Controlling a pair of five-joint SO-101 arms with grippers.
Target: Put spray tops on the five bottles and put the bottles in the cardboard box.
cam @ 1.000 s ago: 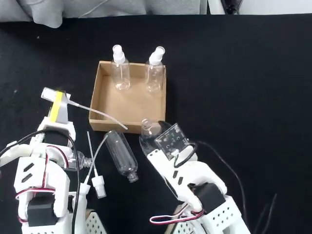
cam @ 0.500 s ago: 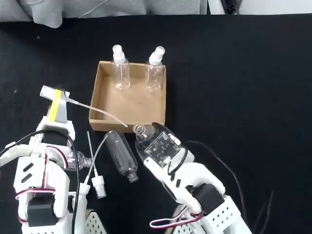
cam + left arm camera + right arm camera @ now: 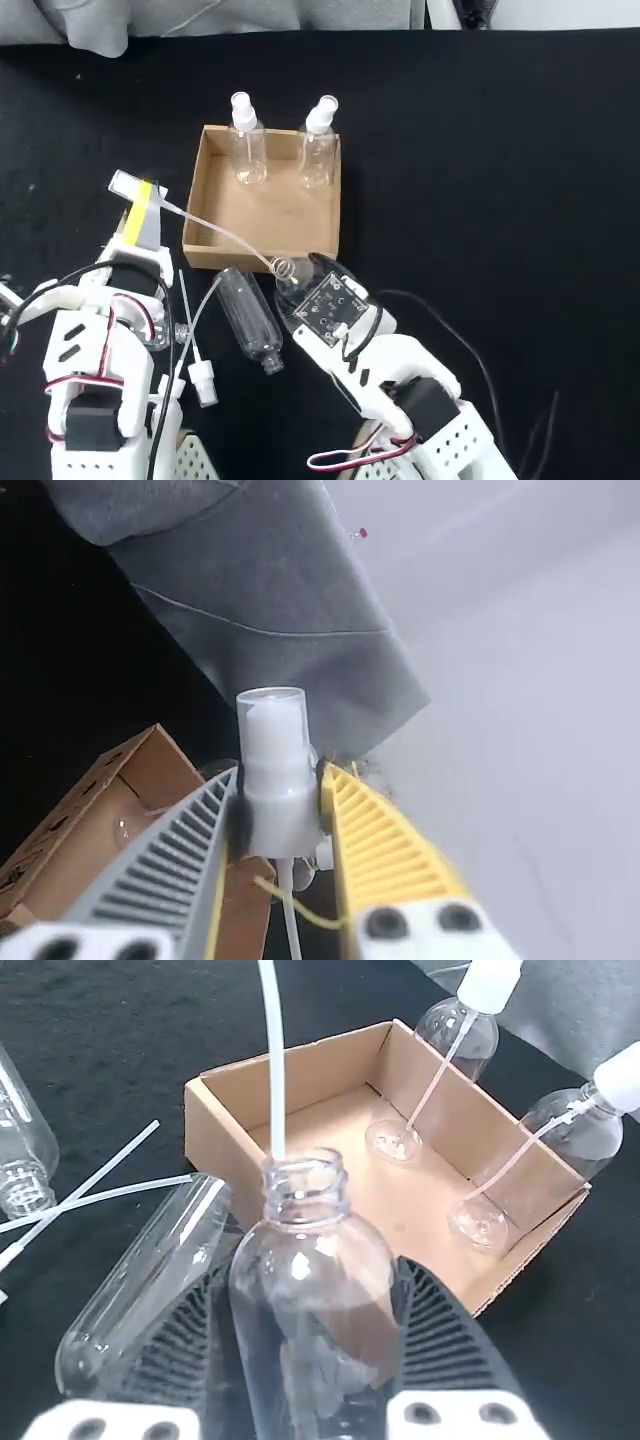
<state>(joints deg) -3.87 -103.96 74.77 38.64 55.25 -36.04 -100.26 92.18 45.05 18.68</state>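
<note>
My left gripper (image 3: 278,798) is shut on a white spray top (image 3: 275,765), held up beside the box's left wall (image 3: 128,186); its thin dip tube (image 3: 220,234) slants down into the neck of a clear open bottle (image 3: 310,1290). My right gripper (image 3: 305,1340) is shut on that bottle (image 3: 290,270), holding it just in front of the cardboard box (image 3: 205,190). Two capped bottles (image 3: 247,140) (image 3: 318,143) stand in the box's far side. A clear bottle (image 3: 250,318) lies on the table between the arms. Another spray top (image 3: 203,380) lies by the left arm.
Black cloth covers the table (image 3: 500,180), with open room to the right of the box. A further clear bottle (image 3: 165,328) lies partly under the left arm. Loose dip tubes (image 3: 90,1195) cross the cloth. Grey fabric (image 3: 90,25) lies at the far edge.
The right gripper carried the bottle left and slightly nearer. The left gripper shifted right with the spray top, and its tube tip now meets the bottle's neck.
</note>
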